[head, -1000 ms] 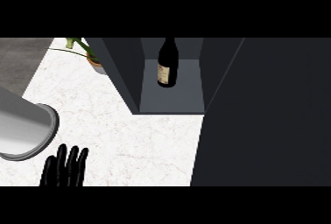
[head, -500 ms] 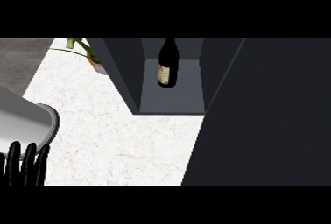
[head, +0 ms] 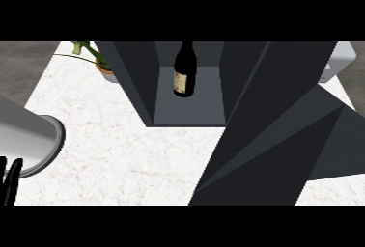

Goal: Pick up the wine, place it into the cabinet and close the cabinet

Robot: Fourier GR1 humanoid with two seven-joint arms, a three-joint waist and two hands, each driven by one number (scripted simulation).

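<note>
Far left, lower edge: left robot hand [head: 10, 177]. Only a few black fingers show, straight and pointing up, released, nothing in them. Grey object [head: 32, 144] sits just above and right of it, a thick cylinder cut off by the view's left edge. The white marbled surface [head: 121, 159] spreads out to the right of the robot hand.

Up and right of the robot hand, well apart: potted plant [head: 100, 60] with green leaves and a brownish pot, just beside the cabinet's left wall.

Further right, far from the robot hand: cabinet [head: 139, 82], dark grey, front open, paler grey floor inside. The wine [head: 183, 72] stands upright on that floor, toward the back, apart from both side walls. The glass is dark, almost black. A slim neck runs up to the view's top. A cream label sits low on the body, print too small to read.

Right of the wine: cabinet door [head: 278, 140], a broad dark panel standing open and hiding much of the surface on that side. Beyond it, in the top right corner, is a light grey object [head: 343, 60], partly hidden, kind unclear
</note>
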